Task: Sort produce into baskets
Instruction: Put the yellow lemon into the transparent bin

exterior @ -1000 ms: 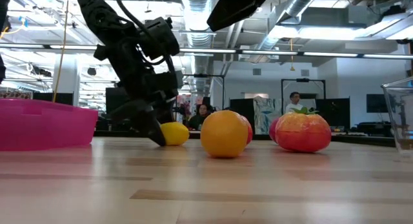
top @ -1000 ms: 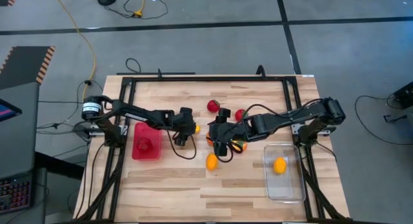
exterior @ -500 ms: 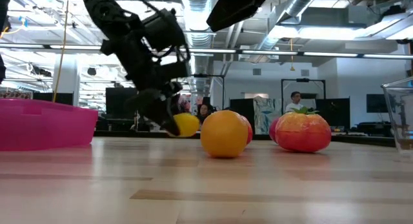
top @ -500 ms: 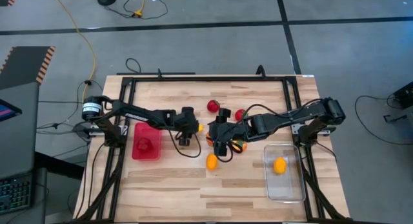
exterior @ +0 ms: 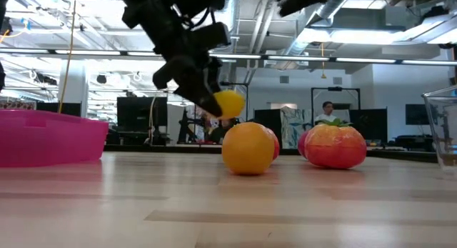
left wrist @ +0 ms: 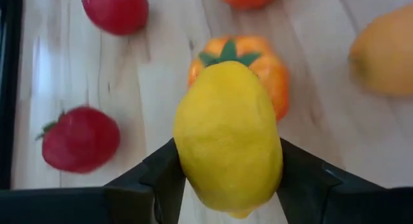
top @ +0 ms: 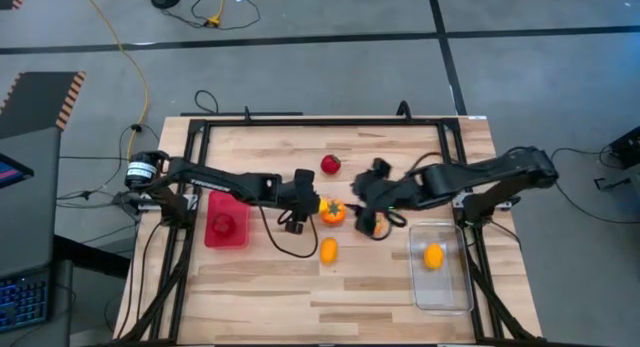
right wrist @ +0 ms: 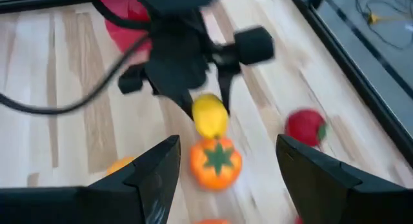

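Left tool [left wrist: 227, 185] clamps a yellow plastic lemon [left wrist: 227, 139], lifted; next, probably pass it to the right tool. Right tool [right wrist: 222, 169] gapes empty.

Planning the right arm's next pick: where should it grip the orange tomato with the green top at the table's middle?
Pinch the orange tomato across its round body's widest part, coming down from above: it sits upright, leaves up. Keep to the right arm's side, since the left claw holds a lemon close by.
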`<state>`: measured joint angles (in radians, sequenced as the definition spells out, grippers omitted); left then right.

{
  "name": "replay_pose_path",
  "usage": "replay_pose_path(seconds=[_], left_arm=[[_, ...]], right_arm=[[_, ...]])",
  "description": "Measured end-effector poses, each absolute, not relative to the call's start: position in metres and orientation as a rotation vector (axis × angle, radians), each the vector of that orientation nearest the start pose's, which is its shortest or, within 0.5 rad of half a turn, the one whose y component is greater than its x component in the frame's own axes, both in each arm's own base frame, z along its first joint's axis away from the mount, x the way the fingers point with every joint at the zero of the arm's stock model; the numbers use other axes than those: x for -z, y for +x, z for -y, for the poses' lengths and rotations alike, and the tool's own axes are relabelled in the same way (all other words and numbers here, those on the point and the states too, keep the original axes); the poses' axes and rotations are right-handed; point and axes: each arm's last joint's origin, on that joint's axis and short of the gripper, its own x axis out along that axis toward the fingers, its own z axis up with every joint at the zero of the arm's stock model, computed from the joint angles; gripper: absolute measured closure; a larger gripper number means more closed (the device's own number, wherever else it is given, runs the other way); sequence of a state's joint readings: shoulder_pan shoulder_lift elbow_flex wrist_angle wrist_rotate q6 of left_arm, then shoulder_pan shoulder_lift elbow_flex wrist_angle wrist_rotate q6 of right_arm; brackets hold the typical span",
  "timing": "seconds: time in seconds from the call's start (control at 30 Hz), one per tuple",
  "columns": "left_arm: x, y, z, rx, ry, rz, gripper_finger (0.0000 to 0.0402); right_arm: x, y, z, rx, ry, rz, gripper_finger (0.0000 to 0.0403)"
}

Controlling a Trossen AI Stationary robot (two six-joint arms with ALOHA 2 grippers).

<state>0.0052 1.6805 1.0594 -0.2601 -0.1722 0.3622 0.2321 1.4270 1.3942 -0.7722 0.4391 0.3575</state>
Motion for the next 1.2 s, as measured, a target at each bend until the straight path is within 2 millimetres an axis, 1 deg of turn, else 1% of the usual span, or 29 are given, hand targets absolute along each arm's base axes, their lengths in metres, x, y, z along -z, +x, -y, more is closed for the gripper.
replay_pose_path(seconds=[0.03,0.1,0.17,0.23,0.33,0.4,0.53,0.67,0.83,1.0,1.2], left_arm=[[-0.200,0.345,-0.005,0.000,0.414,-0.896,0.0214],[-0.204,0.348,-0.002,0.004,0.417,-0.881,0.0213],[-0.208,0.350,0.000,0.001,0.422,-0.867,0.0213],[-0.212,0.351,0.002,-0.012,0.433,-0.856,0.0213],[-0.218,0.354,0.005,-0.035,0.448,-0.840,0.0213],[-0.222,0.356,0.007,-0.046,0.453,-0.827,0.0213],[-0.231,0.360,0.012,-0.052,0.445,-0.797,0.0212],[-0.241,0.364,0.015,-0.050,0.445,-0.762,0.0212],[-0.253,0.368,0.017,-0.055,0.441,-0.722,0.0212],[-0.256,0.369,0.021,-0.047,0.445,-0.710,0.0212],[-0.256,0.369,0.027,-0.038,0.454,-0.708,0.0212]], right_arm=[[-0.349,0.282,-0.056,0.338,0.087,-0.707,0.0122],[-0.341,0.269,-0.054,0.355,0.126,-0.717,0.0122],[-0.323,0.259,-0.051,0.386,0.183,-0.727,0.0122],[-0.299,0.251,-0.048,0.421,0.246,-0.733,0.0122],[-0.271,0.247,-0.045,0.419,0.373,-0.646,0.0122],[-0.261,0.246,-0.043,0.386,0.454,-0.574,0.0122],[-0.255,0.251,-0.036,0.378,0.589,-0.449,0.0122],[-0.251,0.261,-0.032,0.342,0.657,-0.427,0.0122],[-0.245,0.278,-0.034,0.260,0.721,-0.381,0.0122],[-0.238,0.288,-0.033,0.268,0.755,-0.354,0.0122],[-0.233,0.295,-0.031,0.266,0.764,-0.334,0.0122]])
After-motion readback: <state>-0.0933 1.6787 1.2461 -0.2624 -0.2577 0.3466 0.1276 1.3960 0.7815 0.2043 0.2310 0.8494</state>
